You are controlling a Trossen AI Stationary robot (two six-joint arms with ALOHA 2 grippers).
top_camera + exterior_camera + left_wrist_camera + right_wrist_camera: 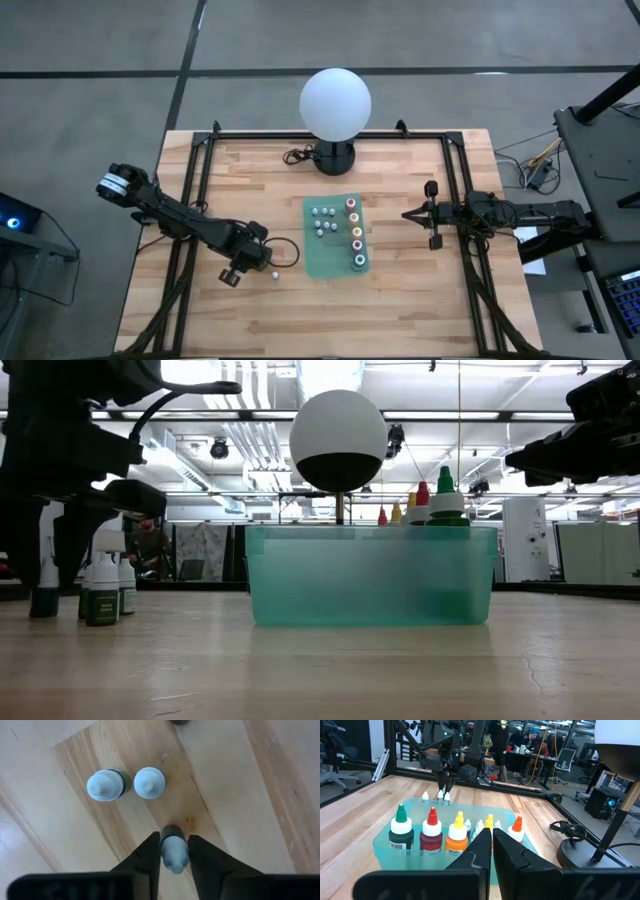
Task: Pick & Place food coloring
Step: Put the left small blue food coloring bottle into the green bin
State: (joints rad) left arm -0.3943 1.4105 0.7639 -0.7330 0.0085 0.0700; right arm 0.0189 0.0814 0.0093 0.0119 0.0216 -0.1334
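High view, left gripper (pixel 262 262): low over the bare wood at about 9 o'clock from the green tray (pixel 337 235), just beside its left edge.
High view, loose bottle (pixel 275 273): one whitish dot on the wood at about 5 o'clock from the left gripper; the others are hidden under the arm.
High view, right gripper (pixel 408 213): at 3 o'clock from the tray, clear of it, waiting; the left arm is plainly the nearer to the loose bottles.
High view, open room: bare wood from 6 to 9 o'clock of the tray; the globe lamp (pixel 335 105) stands at 12 o'clock, well apart.
Low view, standing bottles (pixel 102 588): upright on the wood to the left of the tray, beneath the left arm; long axes vertical.
Low view, coloured bottles (pixel 445 495): tops rise above the tray's far rim.
Left wrist view, grasped bottle (pixel 173 853): a whitish-capped food coloring bottle seen end-on between the left fingers (pixel 148 855), which touch it on both sides; jaws closing on or already clamped on it.
Left wrist view, neighbours (pixel 105 785): two more capped bottles side by side, near but apart from the jaws.
Right wrist view, right fingers (pixel 507 847): pressed together, holding nothing, aimed at the tray.
Right wrist view, tray row (pixel 431 831): green, red, yellow and orange tops upright; small whitish bottles behind them.
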